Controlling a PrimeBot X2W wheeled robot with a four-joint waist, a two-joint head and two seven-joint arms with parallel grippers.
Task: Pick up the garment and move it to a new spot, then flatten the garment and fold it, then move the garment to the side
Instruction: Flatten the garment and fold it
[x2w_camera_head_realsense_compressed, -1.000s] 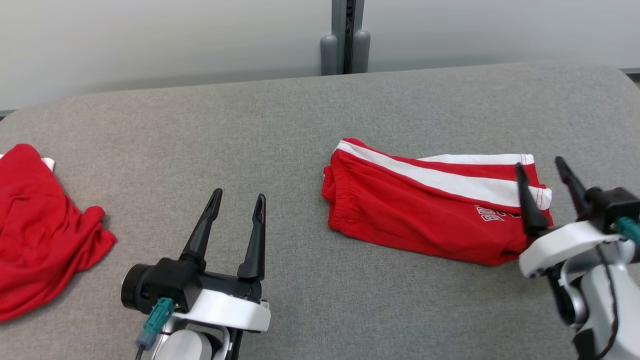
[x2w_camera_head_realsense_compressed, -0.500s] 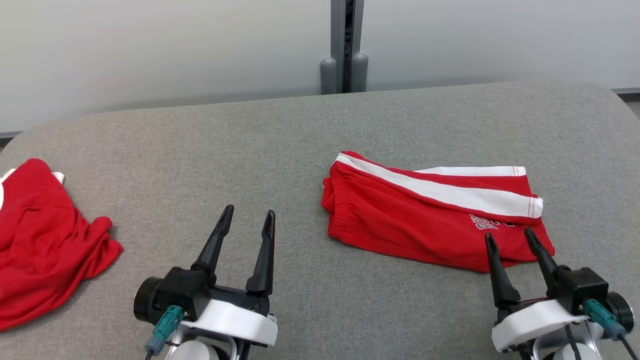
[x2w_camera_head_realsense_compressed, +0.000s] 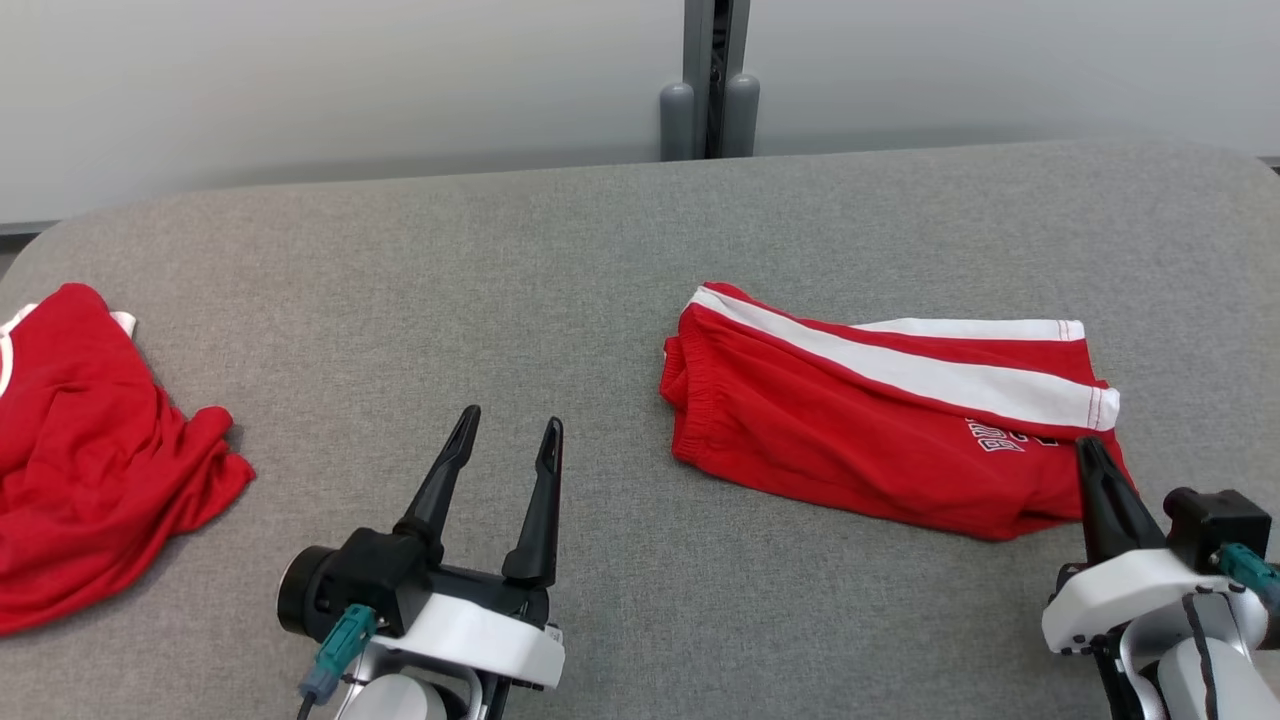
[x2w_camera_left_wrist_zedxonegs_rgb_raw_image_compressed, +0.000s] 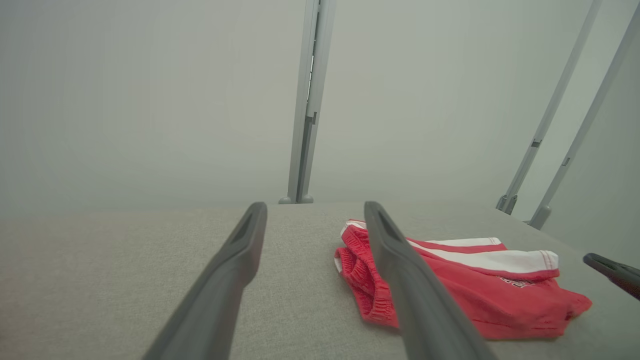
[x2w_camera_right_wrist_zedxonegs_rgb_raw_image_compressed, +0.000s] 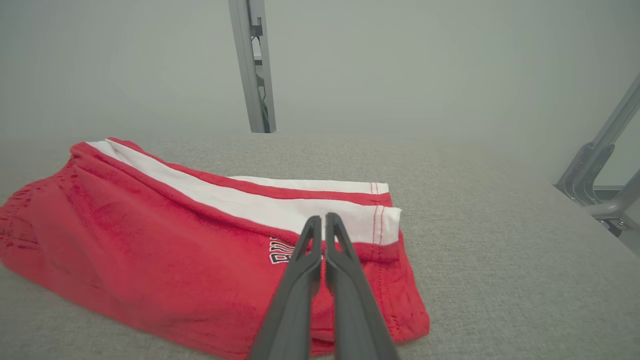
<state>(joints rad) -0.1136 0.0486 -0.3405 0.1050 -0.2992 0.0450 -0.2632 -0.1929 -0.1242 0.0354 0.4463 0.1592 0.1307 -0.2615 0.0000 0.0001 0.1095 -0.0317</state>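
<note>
On the right half of the grey fabric-covered table (x2w_camera_head_realsense_compressed: 500, 260), well apart from a crumpled red cloth garment (x2w_camera_head_realsense_compressed: 80, 450) at the left edge: the red cloth shorts with a white side stripe and white lettering (x2w_camera_head_realsense_compressed: 850, 430) (x2w_camera_left_wrist_zedxonegs_rgb_raw_image_compressed: 500, 300) (x2w_camera_right_wrist_zedxonegs_rgb_raw_image_compressed: 150, 235), folded in layers, elastic waistband to the left, leg hems to the right. Looks folded already, so probably only the shift to the side remains. At the near right corner of the shorts, the right gripper (x2w_camera_head_realsense_compressed: 1088, 448) (x2w_camera_right_wrist_zedxonegs_rgb_raw_image_compressed: 324, 217), long dark fingers clenched together with no cloth visible between them, tips by the lettering; touching the cloth or just above it, cannot tell. Left of the waistband and clear of it, the left gripper (x2w_camera_head_realsense_compressed: 511, 418) (x2w_camera_left_wrist_zedxonegs_rgb_raw_image_compressed: 315, 206), fingers spread wide and empty. For a clean move: spread the right fingers first, come down on the hem corner and pinch every layer together, not just the top one. Bring the left gripper across to the waistband end and do likewise. Lift only slightly, both ends at one pace, to keep the fold from sliding open. Release only once flat.
</note>
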